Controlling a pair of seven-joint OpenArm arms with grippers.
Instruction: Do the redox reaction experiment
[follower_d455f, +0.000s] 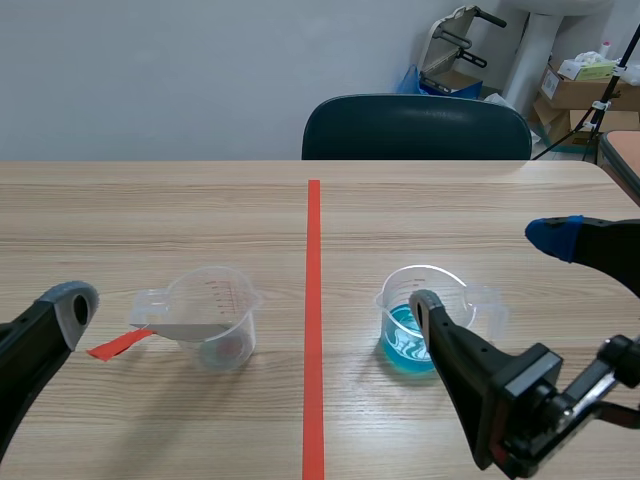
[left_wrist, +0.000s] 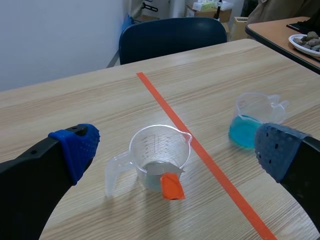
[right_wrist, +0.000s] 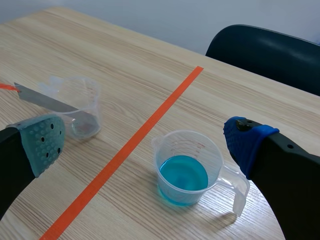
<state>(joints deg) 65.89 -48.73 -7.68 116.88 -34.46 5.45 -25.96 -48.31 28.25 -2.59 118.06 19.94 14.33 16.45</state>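
1. Left of the tape line, a clear measuring cup is holding a metal strip.
2. The strip is leaning out of it, its orange end pointing toward the left arm.
3. The right cup is holding blue liquid.
4. The left pincer and right pincer are gaping wide, empty.

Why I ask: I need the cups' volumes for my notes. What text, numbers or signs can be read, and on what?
Nothing is legible.
Cup with the metal strip: scale marks, too small to read.
Cup of blue liquid: scale marks, too small to read.
Cardboard boxes behind the table: print too blurred.
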